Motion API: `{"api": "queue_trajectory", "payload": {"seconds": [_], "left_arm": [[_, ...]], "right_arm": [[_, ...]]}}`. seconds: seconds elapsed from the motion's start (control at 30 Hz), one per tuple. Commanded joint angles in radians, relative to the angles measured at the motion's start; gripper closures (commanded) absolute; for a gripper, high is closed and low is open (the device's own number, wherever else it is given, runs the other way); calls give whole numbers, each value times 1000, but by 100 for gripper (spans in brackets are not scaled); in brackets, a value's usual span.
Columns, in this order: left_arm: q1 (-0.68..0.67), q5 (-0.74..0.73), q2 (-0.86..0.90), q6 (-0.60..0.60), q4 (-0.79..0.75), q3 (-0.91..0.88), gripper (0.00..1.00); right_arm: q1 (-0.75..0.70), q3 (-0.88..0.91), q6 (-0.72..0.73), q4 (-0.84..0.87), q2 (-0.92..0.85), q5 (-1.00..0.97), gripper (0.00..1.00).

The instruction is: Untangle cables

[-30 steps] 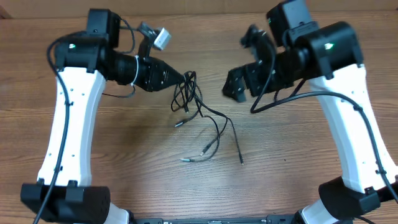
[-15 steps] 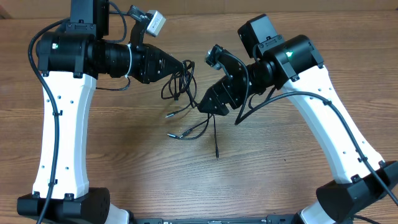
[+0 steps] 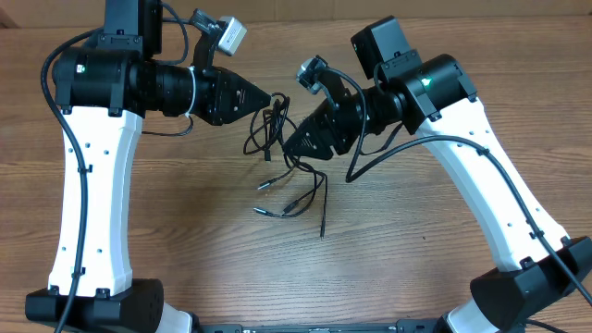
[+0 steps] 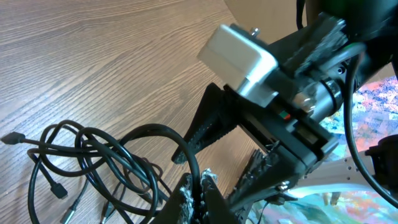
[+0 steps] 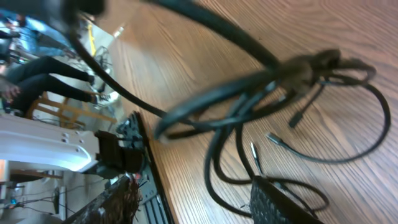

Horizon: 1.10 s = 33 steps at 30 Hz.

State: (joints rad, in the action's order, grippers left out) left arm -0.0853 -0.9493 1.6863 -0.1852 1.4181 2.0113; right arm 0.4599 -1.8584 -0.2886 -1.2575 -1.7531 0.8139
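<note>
So the left fingers stay pinched on the bunch of thin black cables, mid-worktop toward 12 o'clock. The right fingers have swung in from 3 o'clock, half-narrowed round loose strands but not gripping yet. Pull-apart looks close.

table: brown wood-grain | beyond edge: blurred chair | light: even

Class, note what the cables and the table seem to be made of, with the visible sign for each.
Cables: likely rubber or plastic sheathing, black with a slight sheen; they bend in soft loops. Their plugs show silvery tips, probably metal. Table: wood or wood-look laminate, matte brown; grain lines run across it, but the pictures cannot settle which.
</note>
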Motion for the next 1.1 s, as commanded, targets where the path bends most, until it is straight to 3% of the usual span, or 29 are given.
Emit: {"api": "queue_trajectory", "payload": {"seconds": [0.0, 0.33, 0.53, 0.57, 0.6, 0.63, 0.67, 1.03, 1.07], "left_arm": [[-8, 0, -26, 9, 3, 32, 95], [-22, 14, -26, 6, 21, 32, 95], [-57, 13, -26, 11, 21, 32, 95], [-64, 13, -26, 11, 20, 32, 95], [-68, 14, -26, 14, 18, 32, 96], [-72, 15, -26, 14, 17, 32, 96], [-72, 18, -26, 14, 14, 32, 96], [-19, 18, -26, 14, 25, 32, 96], [-19, 18, -26, 14, 25, 32, 96]], "right_arm": [[5, 1, 21, 28, 16, 80, 45], [6, 1, 80, 102, 16, 101, 44], [6, 1, 84, 143, 16, 101, 53], [6, 1, 84, 146, 15, 101, 58], [6, 1, 84, 150, 16, 101, 69], [6, 1, 84, 152, 15, 101, 90], [6, 1, 84, 152, 15, 101, 96], [-2, 1, 162, 92, 14, -85, 96], [-2, 1, 162, 88, 14, -84, 83]]}}
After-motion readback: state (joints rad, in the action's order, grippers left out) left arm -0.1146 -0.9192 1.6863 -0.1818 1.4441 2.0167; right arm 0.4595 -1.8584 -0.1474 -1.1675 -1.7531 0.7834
